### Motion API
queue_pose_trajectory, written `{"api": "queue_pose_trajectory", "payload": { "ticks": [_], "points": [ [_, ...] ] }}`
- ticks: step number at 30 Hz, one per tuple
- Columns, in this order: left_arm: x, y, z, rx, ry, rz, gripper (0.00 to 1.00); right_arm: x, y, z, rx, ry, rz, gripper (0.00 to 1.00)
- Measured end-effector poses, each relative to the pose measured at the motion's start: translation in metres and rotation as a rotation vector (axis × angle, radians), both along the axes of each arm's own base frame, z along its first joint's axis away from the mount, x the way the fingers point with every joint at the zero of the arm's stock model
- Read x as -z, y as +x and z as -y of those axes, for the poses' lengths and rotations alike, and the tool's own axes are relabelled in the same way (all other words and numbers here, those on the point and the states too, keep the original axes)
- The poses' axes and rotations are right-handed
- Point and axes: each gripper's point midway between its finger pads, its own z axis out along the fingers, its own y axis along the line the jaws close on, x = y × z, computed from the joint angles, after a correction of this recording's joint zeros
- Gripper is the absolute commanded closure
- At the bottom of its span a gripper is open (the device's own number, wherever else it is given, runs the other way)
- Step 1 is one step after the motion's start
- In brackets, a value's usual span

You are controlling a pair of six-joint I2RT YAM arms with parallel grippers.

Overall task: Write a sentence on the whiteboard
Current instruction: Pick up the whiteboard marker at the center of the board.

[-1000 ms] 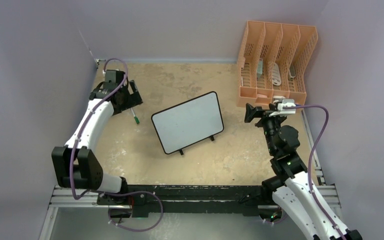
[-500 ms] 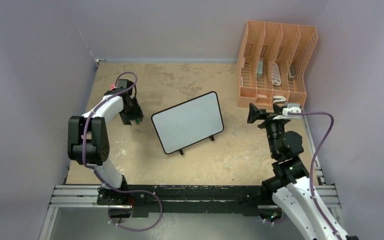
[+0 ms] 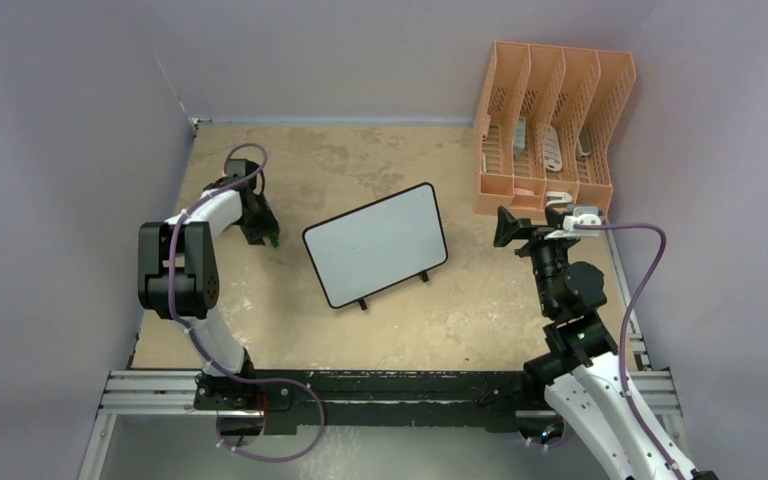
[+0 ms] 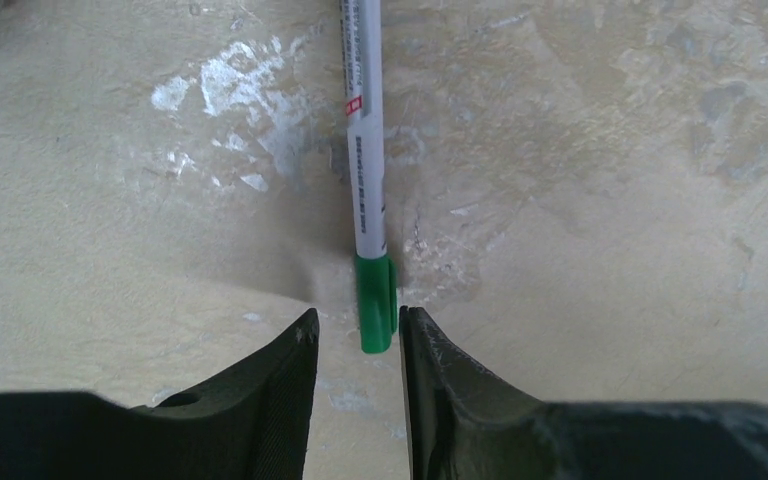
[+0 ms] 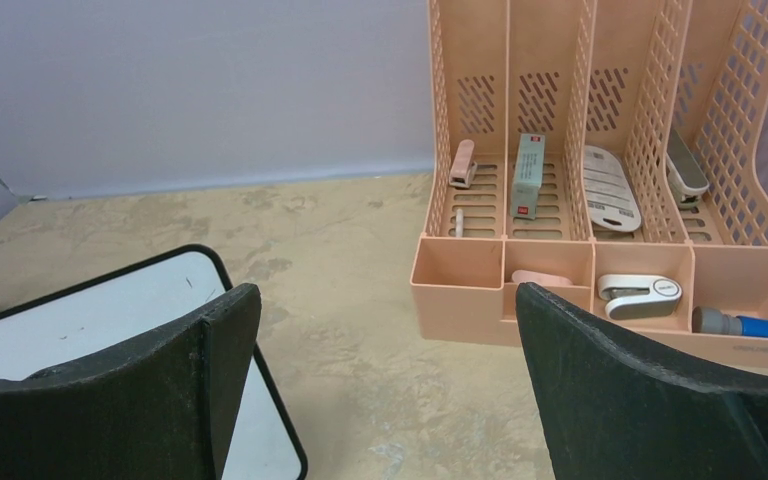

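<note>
The whiteboard (image 3: 375,245) lies tilted in the middle of the table, white with a thin black frame and two small feet. The sentence is out of view; the board's face looks blank. Its corner (image 5: 60,320) shows in the right wrist view. A white marker (image 4: 365,150) with a green cap lies on the table left of the board. My left gripper (image 4: 358,318) is down over the cap end (image 3: 274,240). Its jaws are narrowed; the right finger is against the cap, and a gap remains on the left side. My right gripper (image 3: 502,227) stands wide open right of the board, holding nothing (image 5: 388,292).
An orange file rack (image 3: 550,120) stands at the back right, close behind the right gripper. Its front trays (image 5: 600,280) hold a stapler and other small office items. Grey walls close in the table on the left, back and right.
The left arm folded in and brought its gripper down onto the marker's green cap end. Its jaws narrowed from wide open. The right arm shifted slightly and stayed open.
</note>
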Motion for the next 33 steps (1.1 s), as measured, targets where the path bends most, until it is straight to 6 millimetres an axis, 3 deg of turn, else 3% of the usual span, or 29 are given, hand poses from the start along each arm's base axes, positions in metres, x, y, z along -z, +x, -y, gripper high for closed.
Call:
{"api": "queue_pose_trajectory", "payload": {
  "ticks": [5, 22, 33],
  "points": [
    [0.012, 0.000, -0.002, -0.007, -0.004, -0.027, 0.70, 0.001, 0.000, -0.002, -0.011, -0.002, 0.000, 0.01],
    [0.014, 0.002, 0.000, 0.036, 0.017, -0.021, 0.83, -0.002, -0.001, -0.003, -0.018, 0.000, 0.010, 0.01],
    [0.014, 0.000, 0.010, 0.096, 0.063, -0.022, 0.75, -0.004, -0.003, -0.002, -0.017, -0.003, 0.020, 0.01]
  ]
}}
